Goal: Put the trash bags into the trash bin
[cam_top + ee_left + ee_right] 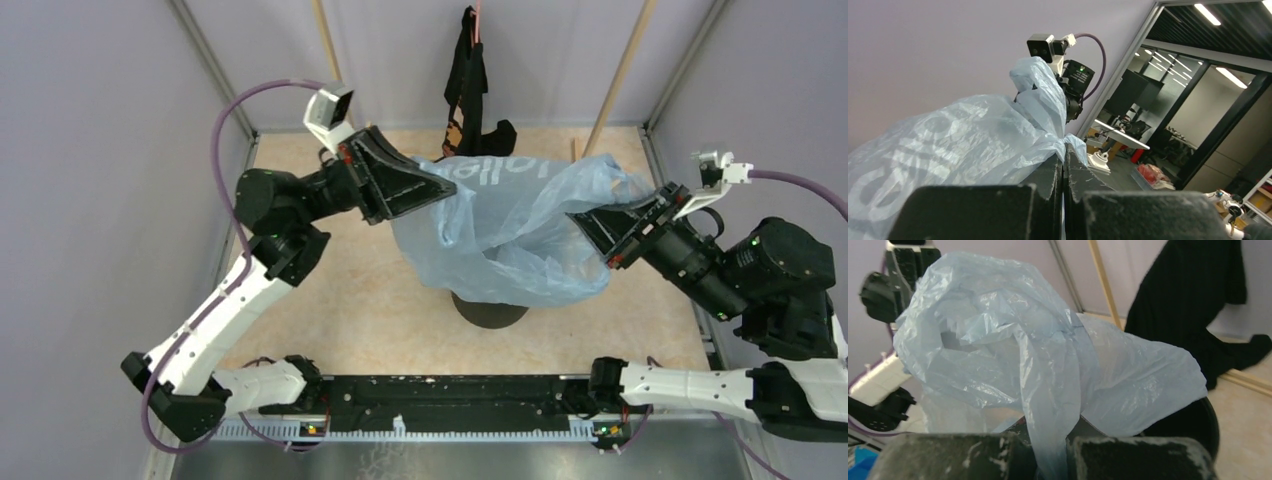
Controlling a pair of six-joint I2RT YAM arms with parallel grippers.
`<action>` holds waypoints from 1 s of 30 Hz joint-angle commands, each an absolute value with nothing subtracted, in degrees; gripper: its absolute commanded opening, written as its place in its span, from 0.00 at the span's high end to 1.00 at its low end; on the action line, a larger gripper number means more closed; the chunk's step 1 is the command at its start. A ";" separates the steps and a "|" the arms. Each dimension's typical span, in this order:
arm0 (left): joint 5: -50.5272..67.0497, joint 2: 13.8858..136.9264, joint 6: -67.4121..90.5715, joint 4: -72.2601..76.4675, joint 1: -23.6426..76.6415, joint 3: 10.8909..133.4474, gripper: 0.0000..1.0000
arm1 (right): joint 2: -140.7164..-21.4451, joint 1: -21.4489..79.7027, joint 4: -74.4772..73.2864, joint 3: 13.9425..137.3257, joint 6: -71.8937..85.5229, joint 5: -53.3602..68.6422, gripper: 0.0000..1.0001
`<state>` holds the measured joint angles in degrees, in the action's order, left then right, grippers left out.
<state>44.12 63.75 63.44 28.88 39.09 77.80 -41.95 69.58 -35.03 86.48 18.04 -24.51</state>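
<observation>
The light-blue translucent trash bag (510, 225) with white lettering hangs stretched between both grippers above the table. It drapes over the black trash bin (490, 313), of which only the base shows below the bag. My left gripper (447, 186) is shut on the bag's left edge (1058, 142). My right gripper (578, 221) is shut on a twisted strip of the bag's right side (1063, 405). A dark curve of the bin's rim (1193, 422) shows behind the bag in the right wrist view.
A black garment with orange print (470, 85) hangs at the back wall and shows in the right wrist view (1193, 305). Wooden poles (620, 75) lean at the back. Grey enclosure walls close both sides. The black base rail (450, 395) runs along the near edge.
</observation>
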 commanded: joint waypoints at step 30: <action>21.40 63.36 42.03 -2.99 35.74 75.05 1.00 | -48.81 69.51 -33.58 81.53 24.63 -34.22 1.00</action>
